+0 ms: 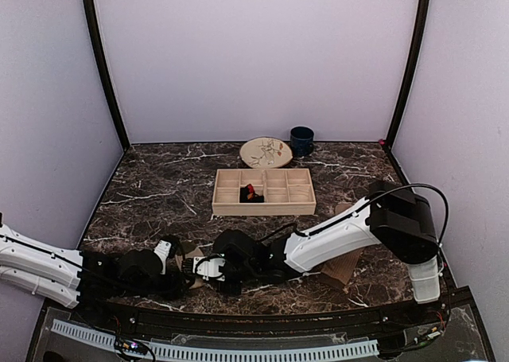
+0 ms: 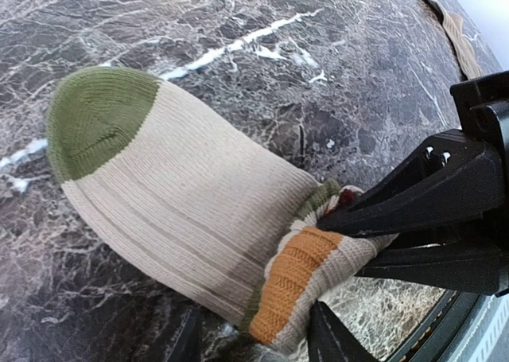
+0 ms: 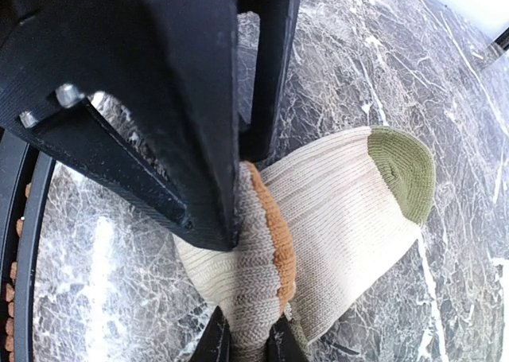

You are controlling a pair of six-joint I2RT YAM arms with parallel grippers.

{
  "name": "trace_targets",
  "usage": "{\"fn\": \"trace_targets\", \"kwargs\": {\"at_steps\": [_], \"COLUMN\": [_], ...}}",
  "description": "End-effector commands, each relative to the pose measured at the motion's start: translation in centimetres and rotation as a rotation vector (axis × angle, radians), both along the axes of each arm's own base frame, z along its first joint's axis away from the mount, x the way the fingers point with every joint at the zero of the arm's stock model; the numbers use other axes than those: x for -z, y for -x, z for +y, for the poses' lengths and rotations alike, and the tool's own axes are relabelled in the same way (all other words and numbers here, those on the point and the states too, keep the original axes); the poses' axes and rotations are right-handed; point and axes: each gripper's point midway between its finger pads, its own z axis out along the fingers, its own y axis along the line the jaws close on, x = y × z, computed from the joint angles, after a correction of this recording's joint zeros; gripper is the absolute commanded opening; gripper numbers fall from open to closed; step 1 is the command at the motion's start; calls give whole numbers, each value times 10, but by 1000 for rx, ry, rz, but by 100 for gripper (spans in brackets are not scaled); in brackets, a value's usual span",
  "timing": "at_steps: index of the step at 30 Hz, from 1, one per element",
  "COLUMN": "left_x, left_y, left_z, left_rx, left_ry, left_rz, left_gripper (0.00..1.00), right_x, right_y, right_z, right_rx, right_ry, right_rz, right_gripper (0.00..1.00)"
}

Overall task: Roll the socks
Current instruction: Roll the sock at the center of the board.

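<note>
Plain lavender walls (image 1: 254,52), joined by black corner posts (image 1: 103,68), close in a dark, white-veined marble table (image 1: 159,187) under soft even light, with a wooden tray (image 1: 264,210) mid-table and a plate (image 1: 266,152) and blue mug (image 1: 301,141) just behind the tray.

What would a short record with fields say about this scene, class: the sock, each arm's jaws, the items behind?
Sock: beige sock, green toe, orange cuff band, lying on marble table
Right gripper: jaws pinching the cuff
Left gripper: jaws apart, flanking the cuff
Behind: wooden tray, plate, blue mug
</note>
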Motion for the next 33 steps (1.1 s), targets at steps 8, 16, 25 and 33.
{"fn": "trace_targets", "kwargs": {"at_steps": [8, 16, 25, 33], "left_x": [-17, -27, -17, -1], "left_y": [-15, -18, -17, -12], "left_z": [12, 12, 20, 2], "left_rx": [-92, -103, -120, -38], "left_ry": [-7, 43, -3, -61], "left_rz": [-76, -107, -92, -52], "left_gripper": [51, 52, 50, 35], "right_x": [45, 42, 38, 30], "right_y": [18, 19, 29, 42], "right_z": [-40, -57, -93, -115], "right_rx": [46, 134, 243, 354], "right_ry": [215, 221, 237, 204], "right_rz": [232, 272, 302, 346], "right_gripper": [11, 11, 11, 11]}}
